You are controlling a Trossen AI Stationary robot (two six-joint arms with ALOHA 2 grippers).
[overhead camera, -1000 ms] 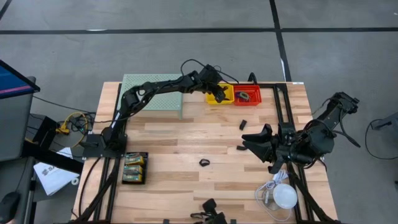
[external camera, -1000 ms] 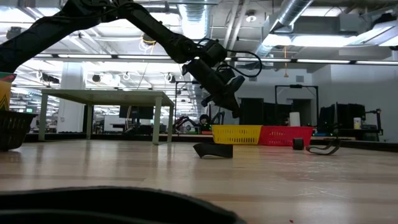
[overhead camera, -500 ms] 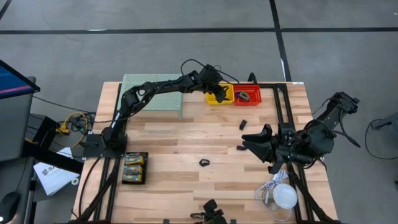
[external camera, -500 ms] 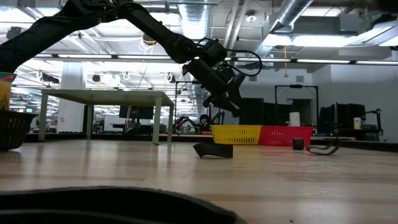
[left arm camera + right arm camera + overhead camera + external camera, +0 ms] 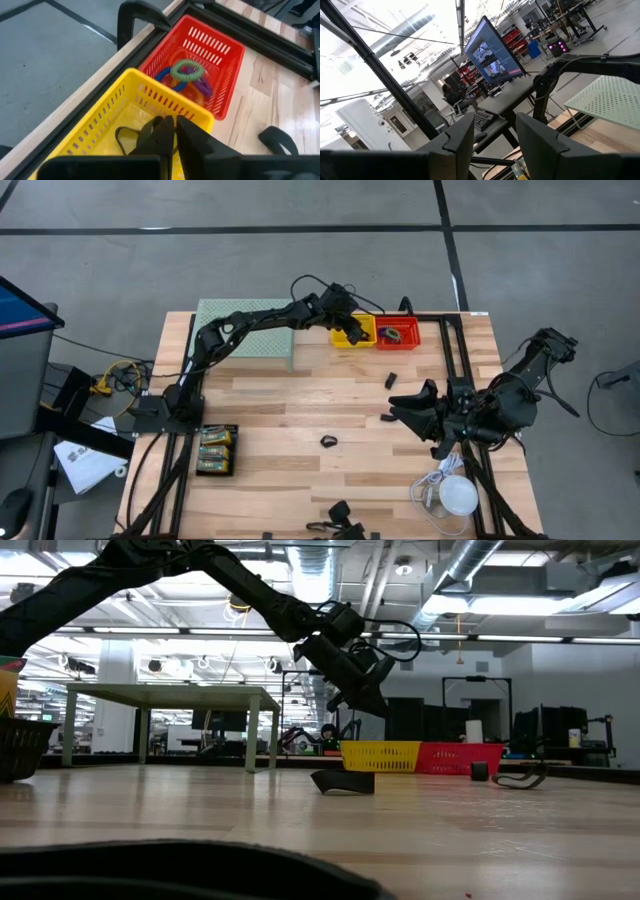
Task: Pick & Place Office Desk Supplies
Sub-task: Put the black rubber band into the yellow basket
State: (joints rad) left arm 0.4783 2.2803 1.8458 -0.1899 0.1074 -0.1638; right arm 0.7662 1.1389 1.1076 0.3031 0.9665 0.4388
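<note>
Black clips lie mid-table in the high view, well apart from the left gripper, which hangs over the yellow basket; the right gripper waits high at right, fingers spread. Low view: left gripper above yellow basket, clip in front. Left wrist view: fingers pressed together, empty, over a black clip in the basket; rings sit in the red basket.

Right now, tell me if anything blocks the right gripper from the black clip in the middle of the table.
Nothing visible does. The right gripper hangs open to one side of the black clip, with only bare table between them.
</note>
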